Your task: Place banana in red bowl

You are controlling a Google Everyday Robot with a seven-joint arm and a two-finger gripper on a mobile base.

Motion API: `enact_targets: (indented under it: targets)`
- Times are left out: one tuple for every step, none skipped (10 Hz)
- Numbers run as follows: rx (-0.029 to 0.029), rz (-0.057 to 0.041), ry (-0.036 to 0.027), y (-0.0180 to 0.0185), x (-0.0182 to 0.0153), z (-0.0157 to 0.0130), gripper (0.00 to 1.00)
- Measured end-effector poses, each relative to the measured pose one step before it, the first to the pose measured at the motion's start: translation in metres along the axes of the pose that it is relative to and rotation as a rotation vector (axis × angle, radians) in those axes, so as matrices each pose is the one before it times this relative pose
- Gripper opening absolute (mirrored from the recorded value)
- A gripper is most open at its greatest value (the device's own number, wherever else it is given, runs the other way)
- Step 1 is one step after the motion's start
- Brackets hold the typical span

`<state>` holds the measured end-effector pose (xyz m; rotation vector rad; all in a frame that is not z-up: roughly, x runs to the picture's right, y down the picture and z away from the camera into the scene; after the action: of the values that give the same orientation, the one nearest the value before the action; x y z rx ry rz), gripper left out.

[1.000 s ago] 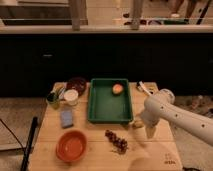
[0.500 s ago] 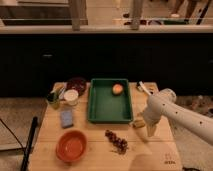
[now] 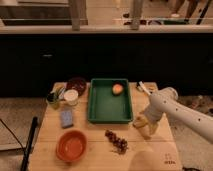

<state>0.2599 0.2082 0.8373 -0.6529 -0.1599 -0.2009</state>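
The banana (image 3: 138,121) shows as a small yellow shape on the wooden table (image 3: 95,157), just right of the green tray's front right corner. My gripper (image 3: 145,128) hangs from the white arm (image 3: 172,107) that comes in from the right, and is right at the banana, partly covering it. I cannot tell whether it holds the banana. The red bowl (image 3: 71,145) sits empty at the table's front left, well to the left of the gripper.
A green tray (image 3: 102,107) with an orange fruit (image 3: 117,88) stands mid-table. A dark grape bunch (image 3: 116,140) lies between bowl and gripper. At the left are a maroon dish (image 3: 76,83), a white cup (image 3: 70,96), a green cup (image 3: 52,99) and a blue sponge (image 3: 66,118).
The arm's end has shifted slightly down near the tray's front right corner. Nothing else on the table has moved.
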Motion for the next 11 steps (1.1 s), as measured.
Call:
enact_targets:
  targets:
    - [0.00133,0.00513,0.00088,-0.00126,0.00416,-0.00065,0.57]
    - [0.00102,0.00491,-0.0003,-0.00077,0.00527,0.0,0.47]
    - [-0.00217,-0.00003,-0.00173,0.00019,0.00545,0.0019,0.35]
    - [-0.00075,-0.00355,-0.00177,-0.00063,0.00182,0.00083,0.28]
    - [-0.00306,-0.00622,-0.00299,0.00004,0.00099,0.001,0.19]
    - [0.00329,-0.00561,-0.00475,0.00062,0.00209,-0.00008,0.07]
    - [0.00562,-0.00594,-0.0035,0.00067,0.00154,-0.00053,0.01]
    - [0.00369,-0.00375,-0.00096,0.00127,0.00123,-0.00056,0.0]
    - [0.00577,-0.0033,-0.0001,0.00137,0.00127,-0.00195,0.0]
    - [0.01244,-0.00374,0.00236,0.00201,0.00207,-0.00708,0.0]
    - [0.01037,-0.0016,0.00285,0.00053,0.00144,-0.00653,0.0]
